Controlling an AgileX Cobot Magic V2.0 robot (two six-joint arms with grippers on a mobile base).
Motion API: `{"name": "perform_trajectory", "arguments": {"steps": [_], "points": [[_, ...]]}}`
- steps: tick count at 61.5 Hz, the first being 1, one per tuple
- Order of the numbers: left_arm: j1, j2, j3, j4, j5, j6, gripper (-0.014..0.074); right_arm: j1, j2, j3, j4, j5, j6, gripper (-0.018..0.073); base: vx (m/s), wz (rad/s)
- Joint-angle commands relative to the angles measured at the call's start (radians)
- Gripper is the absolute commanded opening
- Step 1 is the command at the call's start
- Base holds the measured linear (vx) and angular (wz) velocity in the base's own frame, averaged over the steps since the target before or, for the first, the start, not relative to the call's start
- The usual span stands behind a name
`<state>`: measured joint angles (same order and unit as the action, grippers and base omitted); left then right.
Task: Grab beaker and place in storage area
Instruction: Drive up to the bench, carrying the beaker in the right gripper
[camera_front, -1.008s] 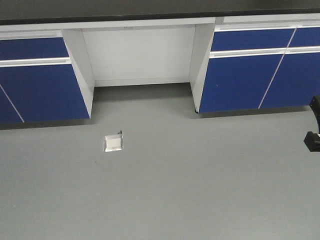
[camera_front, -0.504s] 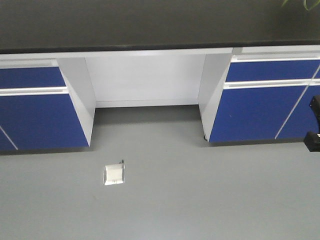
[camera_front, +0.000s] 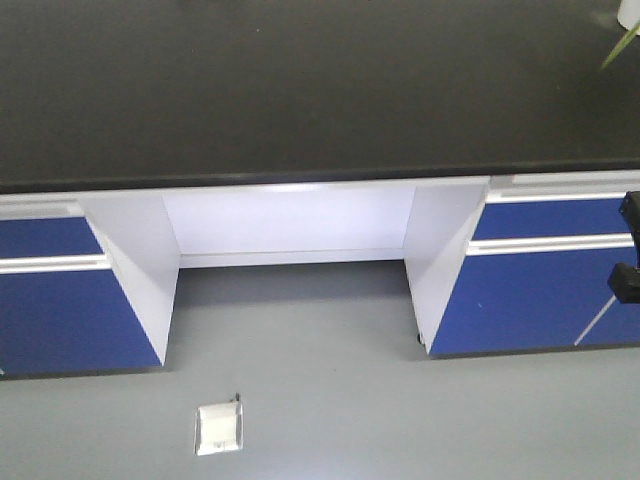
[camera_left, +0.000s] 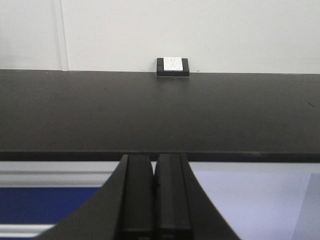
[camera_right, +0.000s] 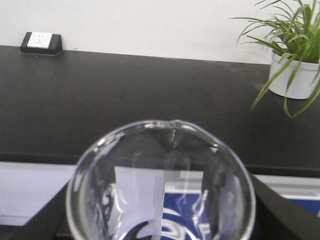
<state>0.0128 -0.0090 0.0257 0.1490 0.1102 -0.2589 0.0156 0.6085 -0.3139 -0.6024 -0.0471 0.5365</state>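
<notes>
The beaker (camera_right: 161, 187), clear glass with a pouring lip, fills the lower half of the right wrist view. My right gripper (camera_right: 162, 222) is shut on it, with a black finger (camera_right: 45, 220) on each side, and holds it in the air in front of the bench edge. The storage area is the wide bare black benchtop (camera_front: 300, 90) ahead, also in the left wrist view (camera_left: 160, 115) and the right wrist view (camera_right: 125, 95). Its white socket box (camera_left: 172, 66) stands at the rear edge. My left gripper (camera_left: 155, 165) is shut and empty, level with the bench edge.
A potted plant in a white pot (camera_right: 295, 70) stands at the bench's back right. Blue cabinets (camera_front: 60, 300) (camera_front: 540, 290) flank a white kneehole (camera_front: 290, 230) under the bench. A square floor socket (camera_front: 219, 428) lies on the grey floor. A black arm part (camera_front: 627, 262) shows at the right edge.
The front view has closed in on the bench: the benchtop fills more of the frame, and the cabinets and floor socket have slid down. The plant leaf has come into view.
</notes>
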Motion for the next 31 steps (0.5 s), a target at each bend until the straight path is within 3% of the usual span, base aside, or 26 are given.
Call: {"name": "perform_trajectory", "arguments": {"steps": [1, 31], "points": [[-0.006, -0.019, 0.022, -0.006, -0.084, -0.006, -0.0008, -0.002, -0.004, -0.030, 0.000, -0.069, -0.002, -0.0004, 0.40, 0.03], [-0.006, -0.019, 0.022, -0.006, -0.084, -0.006, -0.0008, -0.002, -0.004, -0.030, 0.000, -0.069, -0.002, -0.0004, 0.36, 0.05]]}}
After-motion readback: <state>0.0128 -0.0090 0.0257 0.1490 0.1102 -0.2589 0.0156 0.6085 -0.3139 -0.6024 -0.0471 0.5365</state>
